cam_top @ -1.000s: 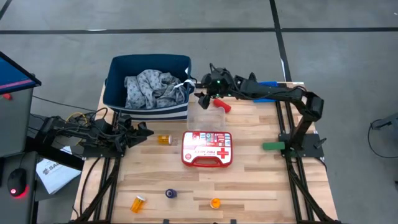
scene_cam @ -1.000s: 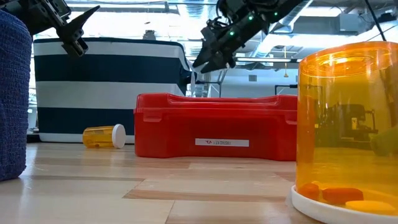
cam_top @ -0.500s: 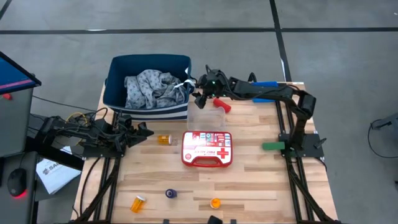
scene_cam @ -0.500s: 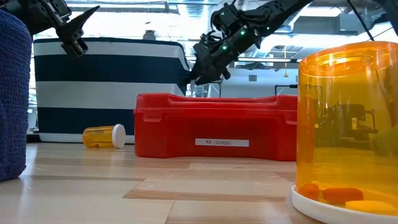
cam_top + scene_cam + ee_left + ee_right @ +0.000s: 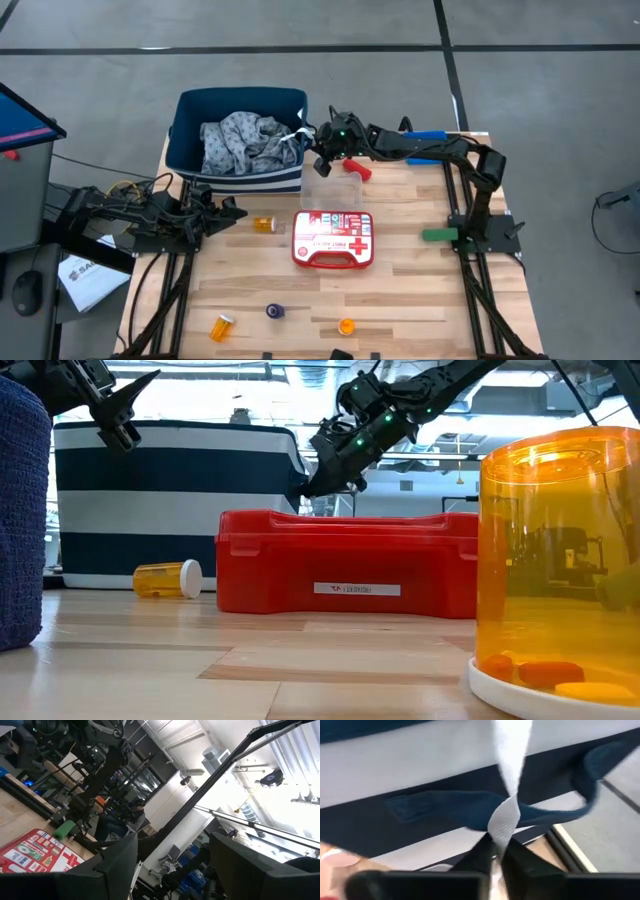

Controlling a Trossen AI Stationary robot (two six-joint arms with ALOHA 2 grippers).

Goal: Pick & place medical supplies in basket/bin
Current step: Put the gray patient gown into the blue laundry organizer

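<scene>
white strip (image 5: 506, 820): right claw (image 5: 499, 851) is pinched onto it, right beside the basket (image 5: 190, 115)
tip: lift it over the rim before letting go
left claw (image 5: 232, 209): open, idle over the desk (image 5: 420, 290)

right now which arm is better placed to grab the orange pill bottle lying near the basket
Left. The left pincer hovers open right beside the lying orange pill bottle, while the right pincer is across the table, shut on a white strap at the navy striped fabric basket.

Two dark jointed arms (image 5: 430, 150), green indicator lights.
</scene>
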